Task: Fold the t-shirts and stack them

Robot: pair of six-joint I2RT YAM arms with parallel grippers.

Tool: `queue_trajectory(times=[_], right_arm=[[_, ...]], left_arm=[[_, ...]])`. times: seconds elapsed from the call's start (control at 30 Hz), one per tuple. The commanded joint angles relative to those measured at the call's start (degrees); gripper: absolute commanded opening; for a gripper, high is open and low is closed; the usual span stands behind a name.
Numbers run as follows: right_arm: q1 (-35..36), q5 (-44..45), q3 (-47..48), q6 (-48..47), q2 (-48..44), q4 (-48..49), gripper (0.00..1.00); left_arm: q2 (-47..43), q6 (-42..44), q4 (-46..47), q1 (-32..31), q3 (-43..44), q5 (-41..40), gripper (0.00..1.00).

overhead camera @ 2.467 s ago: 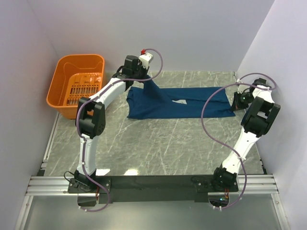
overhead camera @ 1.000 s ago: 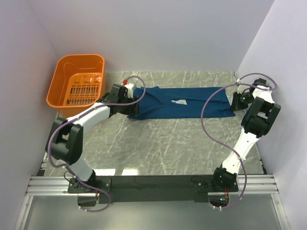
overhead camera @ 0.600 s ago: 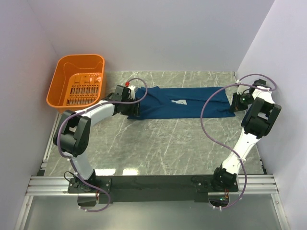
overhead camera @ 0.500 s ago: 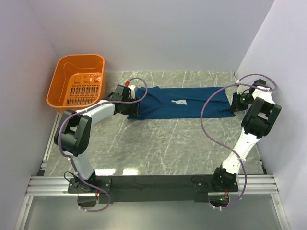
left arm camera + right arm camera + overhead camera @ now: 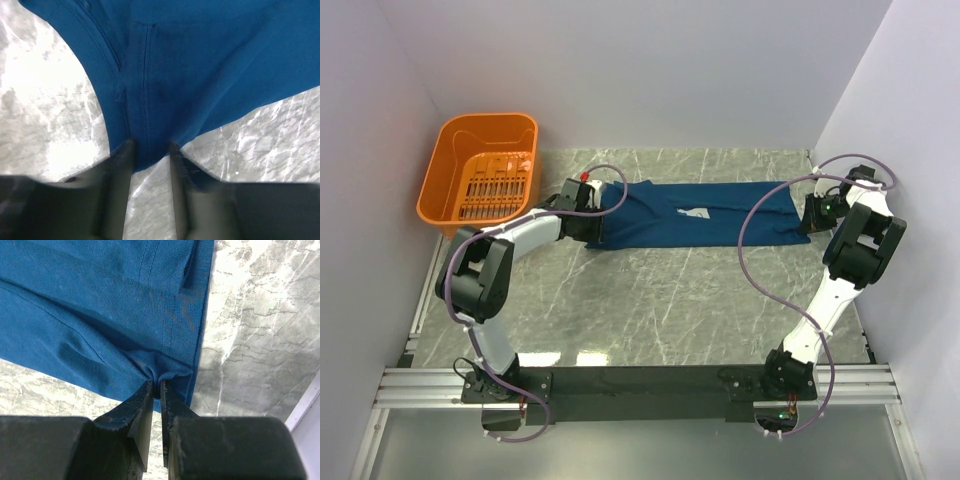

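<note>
One dark blue t-shirt [image 5: 700,215] lies stretched in a long band across the far side of the table, a small white print [image 5: 695,212] on top. My left gripper [image 5: 595,228] sits low at the shirt's left end. In the left wrist view its fingers [image 5: 125,165] stand apart on either side of the t-shirt [image 5: 200,75] corner, which pokes in between the tips of the left gripper [image 5: 150,150]. At the right end, my right gripper [image 5: 812,215] is shut. The right wrist view shows the right gripper [image 5: 156,385] pinching a bunched fold of the t-shirt [image 5: 100,300] hem.
An orange plastic basket [image 5: 480,180] stands at the back left corner, just left of my left arm. White walls close in the table on the left, back and right. Bare marble tabletop [image 5: 660,300] lies between the shirt and the arm bases.
My left gripper came down from holding the shirt's left end lifted and now rests at table level by that corner, its jaws narrower than a second ago. The right arm has not moved.
</note>
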Motion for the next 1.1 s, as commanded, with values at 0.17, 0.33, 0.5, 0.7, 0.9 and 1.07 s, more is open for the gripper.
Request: queue_trajectory(times=[0.17,0.33,0.5,0.7,0.9,1.07], right_arm=[[-0.14,0.56,1.29,-1.87,-2.44,-1.46,0.08],[-0.84,0.21,1.03,-3.62,-4.28,-2.87,0.0],[-1.98,0.03,1.46,-4.59,-5.95,-3.83,0.0],[-2.25,-1.02,1.72,-4.77,-6.74,-4.62,0.0],[-1.29,-2.26,5.05,-3.45,-4.12,-5.5,0.0],[1.26,-0.68,7.0,-1.79,-1.65,-4.19,0.0]], left_arm=[[1.81,1.65,-1.38,0.48,1.0,1.1,0.01],[-2.84,1.82,-2.97,1.97,0.21,0.04,0.01],[-5.31,2.7,-5.43,3.91,-1.19,1.35,0.01],[-7.07,2.79,-7.62,4.96,-3.66,2.85,0.01],[-7.07,2.62,-7.1,5.58,-5.42,3.9,0.01],[-6.01,2.26,-6.4,5.58,-4.63,4.0,0.01]])
